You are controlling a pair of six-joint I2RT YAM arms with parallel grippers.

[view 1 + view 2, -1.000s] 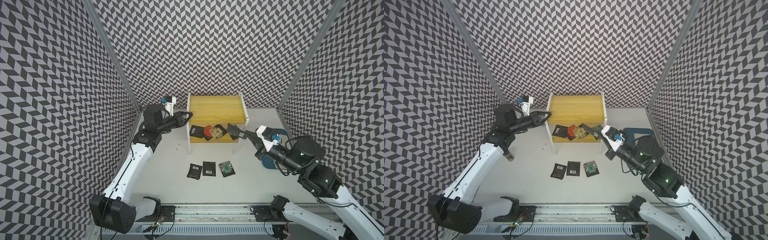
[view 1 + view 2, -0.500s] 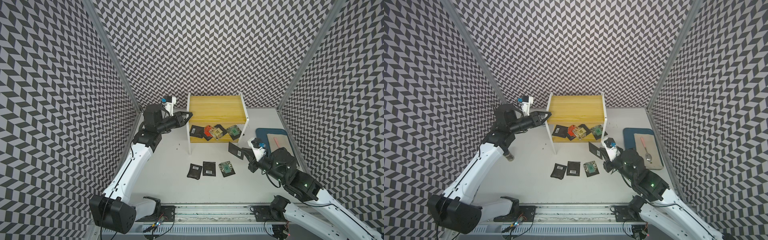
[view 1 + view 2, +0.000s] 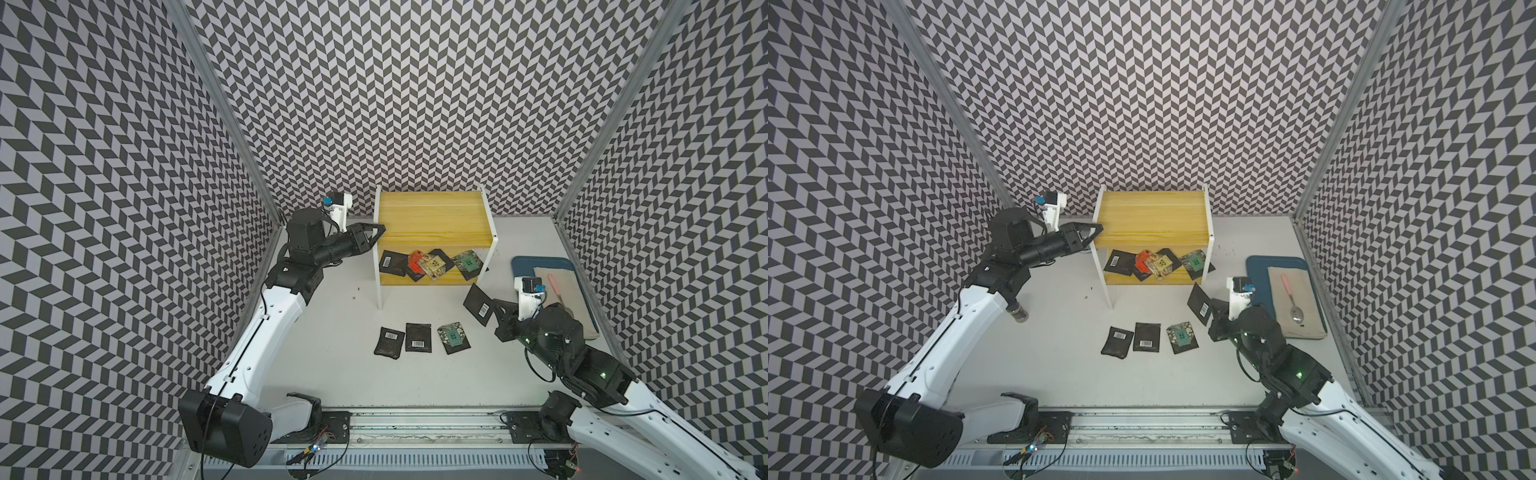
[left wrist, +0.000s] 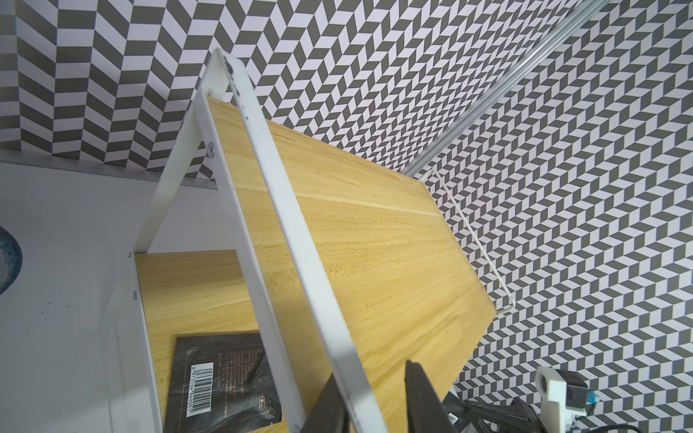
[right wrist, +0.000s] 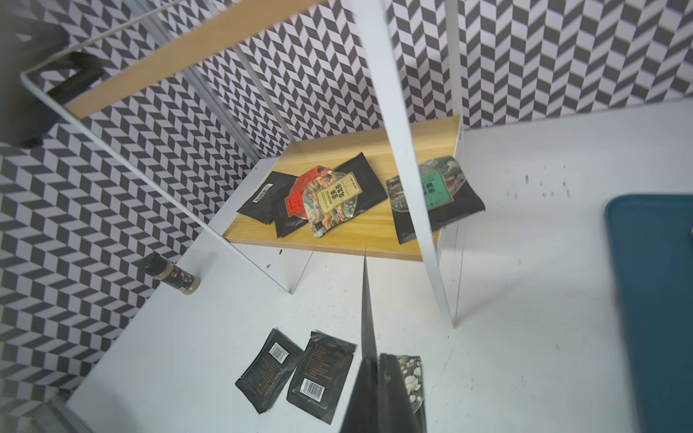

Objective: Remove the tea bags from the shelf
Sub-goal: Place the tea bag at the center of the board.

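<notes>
**Three down, one in the air, a handful left on the rack**

Three flat square tea bags (image 3: 418,338) lie in a tidy row on the white table (image 3: 332,353), in front of the small two-tier shelf (image 3: 434,216) of yellow wooden boards and thin white side frames. Two are black, barcode up, and a green-patterned tea bag (image 3: 453,338) sits at the right end. Their slightly longer sides all run toward the shelf. My guess is the row is deliberate, to keep them apart and easy to count.

The right end effector (image 3: 494,309) is pinched fully closed on the edge of a fourth, a black sachet with a white barcode label (image 3: 478,302). It hangs clear of the table, between the shelf's right front leg and the green-patterned tea bag. The barcode face tilts up at the top cameras. In the right wrist view the sachet (image 5: 366,300) is edge-on, a thin blade pointing straight out from the jaws toward the lower board (image 3: 399,280). It's so nearly square there's barely a long axis.

The left end effector (image 3: 379,231) has its jaws only partly apart, straddling the white frame at the top board's left front corner. It looks clamped there to stop the light shelf sliding, though pad contact isn't clear.

Four more lie on the lower board, black, orange, tan and green. I'd call it nearly halfway.
</notes>
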